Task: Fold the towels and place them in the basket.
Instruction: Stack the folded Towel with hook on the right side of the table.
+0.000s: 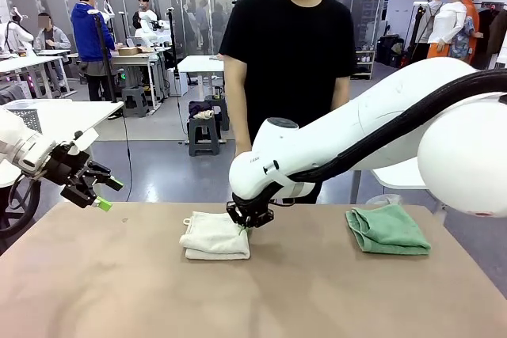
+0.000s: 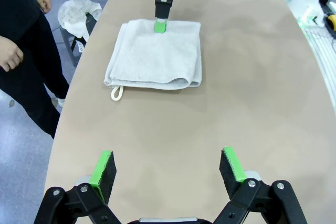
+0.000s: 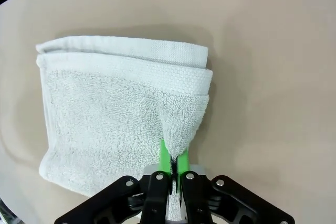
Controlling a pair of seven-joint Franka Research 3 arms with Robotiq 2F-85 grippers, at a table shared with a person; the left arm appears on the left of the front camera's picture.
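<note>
Right gripper (image 1: 250, 220): we have it clamped on a pinch of the cream-white towel (image 1: 215, 236), jaws together on the fabric at the towel's right-hand edge, toward the far side; the right wrist view shows the cloth drawn up into a small peak between the green pads.
Towel from our right gripper: it spreads away from the pinch toward the table's left end and the near edge, lying folded in layers on the table (image 1: 119, 290), about midway along its length and nearer the far edge.
Long axis: we read the folded towel as close to square, slightly longer along the table's length; its little loop sits at the left-hand corner, on the far side.
Left gripper (image 1: 101, 193): our fingers stand wide apart with nothing between them, hovering over the table's left end, well apart from the towel.
Nearer arm: ours on the right, already on the cloth.
Mint green towel (image 1: 387, 229): folded, near the table's right end, well apart from both grippers.
Person: standing at the far edge, hands off the table.
Coming move, as we judge it: any further fold or lift turns on that held edge.
</note>
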